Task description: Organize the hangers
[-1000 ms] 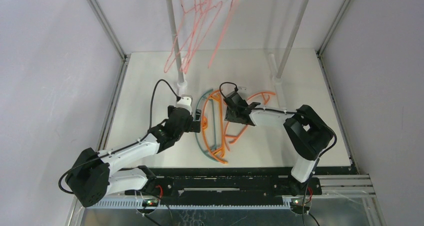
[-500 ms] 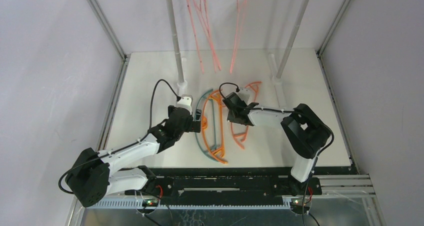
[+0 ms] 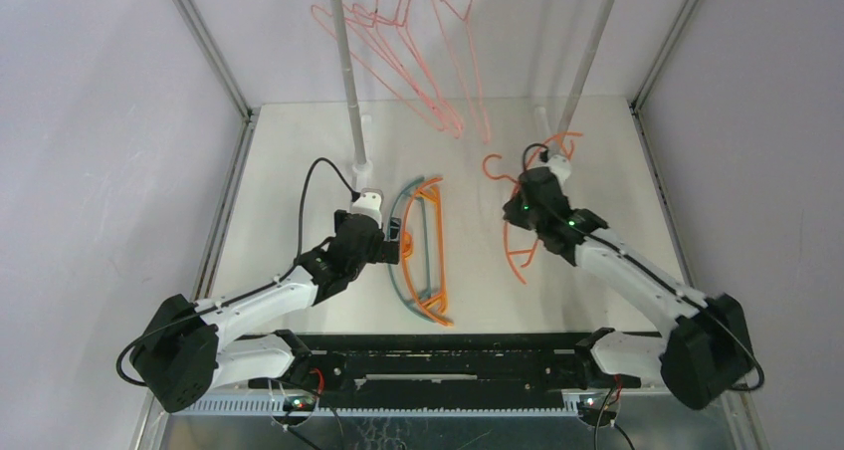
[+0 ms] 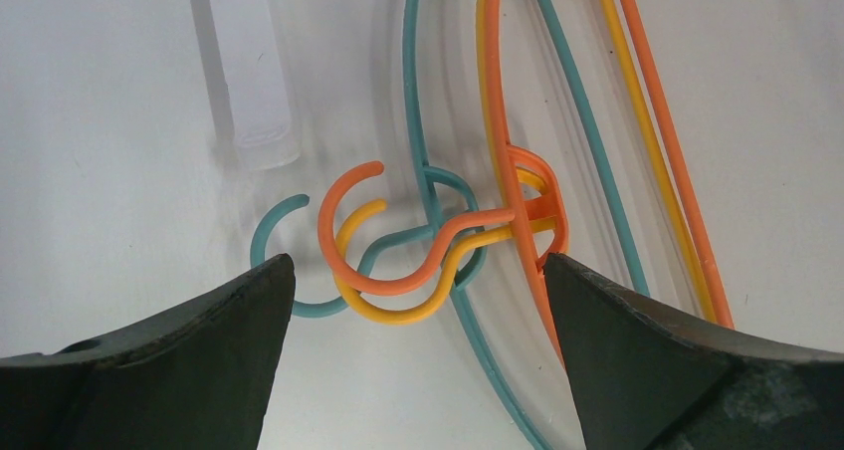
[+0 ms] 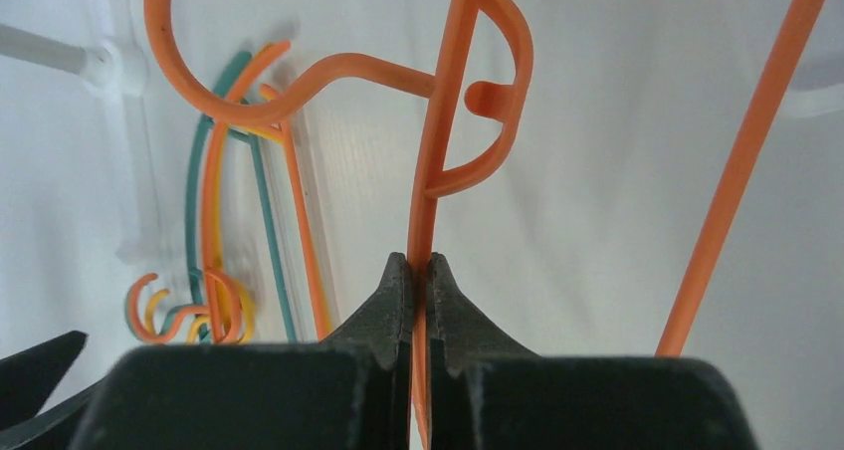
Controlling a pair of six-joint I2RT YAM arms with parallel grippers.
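Note:
My right gripper [image 3: 522, 214] is shut on an orange plastic hanger [image 3: 515, 254], gripping its shoulder just below the hook [image 5: 428, 161], and holds it lifted over the table's right half near the rack's right pole. A stack of a teal hanger [image 3: 401, 271], an orange one [image 3: 435, 246] and a yellow one [image 4: 393, 308] lies flat at the table's middle. My left gripper [image 3: 396, 248] is open, its jaws wide either side of their hooks [image 4: 398, 261]. Several pink wire hangers [image 3: 418, 67] hang on the rack's bar.
The white-poled rack stands at the back, its left pole [image 3: 350, 82] and right pole [image 3: 587, 62] on feet on the table. A white foot tube [image 4: 249, 72] lies just beyond the stacked hooks. Grey walls close in both sides.
My right arm has swung right and back, lifting the orange hanger off the table away from the stack. The pink hangers on the bar are swinging. My left arm has not moved.

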